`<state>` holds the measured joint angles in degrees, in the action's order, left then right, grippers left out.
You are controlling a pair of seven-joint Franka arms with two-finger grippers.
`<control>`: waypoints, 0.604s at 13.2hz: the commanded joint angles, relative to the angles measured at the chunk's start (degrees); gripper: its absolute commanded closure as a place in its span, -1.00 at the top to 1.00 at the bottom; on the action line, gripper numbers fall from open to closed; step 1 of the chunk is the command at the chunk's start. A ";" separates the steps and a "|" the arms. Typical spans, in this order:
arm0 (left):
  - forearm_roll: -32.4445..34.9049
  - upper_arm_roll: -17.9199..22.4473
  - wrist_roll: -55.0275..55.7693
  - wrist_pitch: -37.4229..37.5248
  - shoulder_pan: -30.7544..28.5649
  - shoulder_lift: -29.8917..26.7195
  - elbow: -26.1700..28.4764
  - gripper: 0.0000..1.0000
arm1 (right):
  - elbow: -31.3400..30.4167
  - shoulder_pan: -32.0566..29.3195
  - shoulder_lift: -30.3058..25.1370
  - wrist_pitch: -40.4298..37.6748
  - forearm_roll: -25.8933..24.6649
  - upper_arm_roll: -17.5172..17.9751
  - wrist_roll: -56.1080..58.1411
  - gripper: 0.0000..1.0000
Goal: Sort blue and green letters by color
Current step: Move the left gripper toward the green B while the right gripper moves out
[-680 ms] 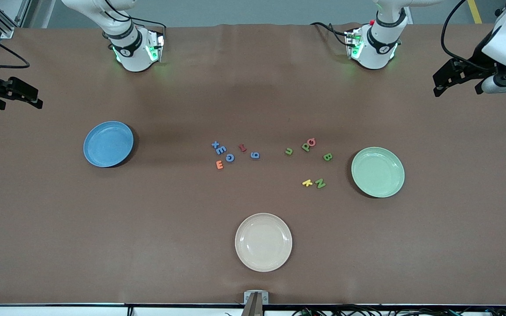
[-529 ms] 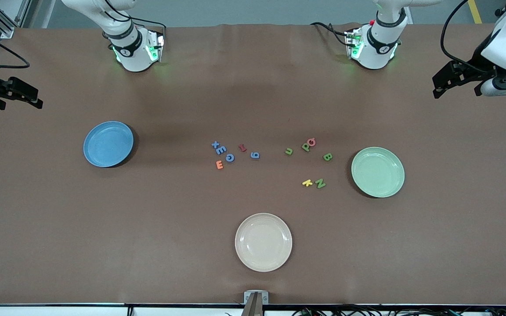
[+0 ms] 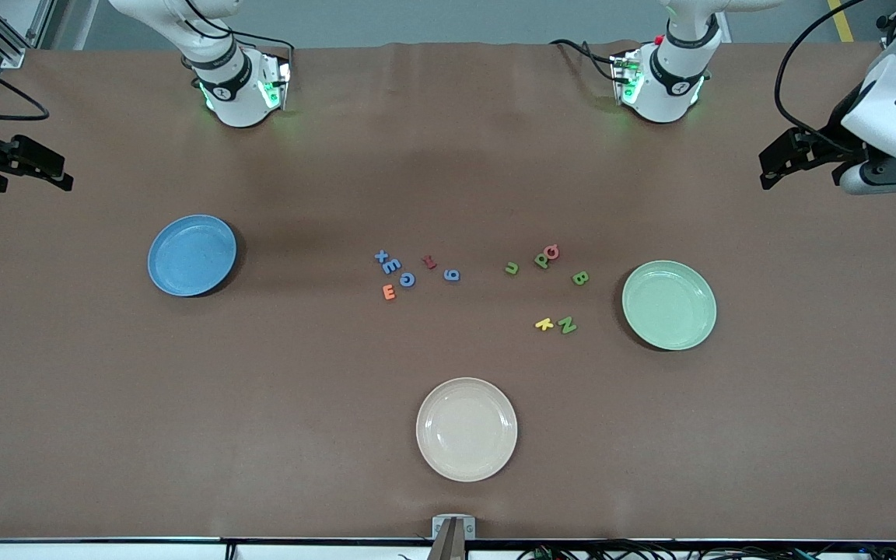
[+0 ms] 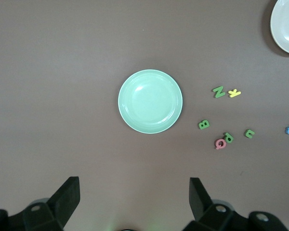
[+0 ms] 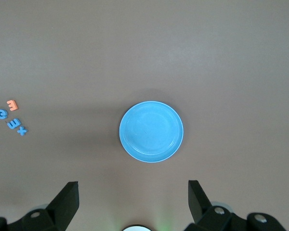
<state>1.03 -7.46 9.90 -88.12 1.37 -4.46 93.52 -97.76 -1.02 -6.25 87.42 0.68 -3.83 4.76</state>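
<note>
Both my jaws hang released above the brown bench: left gripper near the round green plate, right gripper near the round blue plate; small flat blue letters and green letters lie between the plates.

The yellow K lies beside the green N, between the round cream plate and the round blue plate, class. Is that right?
Not quite. The yellow K does lie beside the green N, but the front view shows the pair between the round cream plate and the round green plate, not the blue one.
</note>
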 commanded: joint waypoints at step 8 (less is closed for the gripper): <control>0.46 -10.45 19.15 -23.63 1.88 4.02 20.08 1.00 | 3.71 -0.39 8.94 2.05 -0.94 0.40 0.25 1.00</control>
<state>1.03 -15.46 24.20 -103.98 3.30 0.03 106.54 -96.17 -1.06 -1.20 89.29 0.57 -3.90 4.78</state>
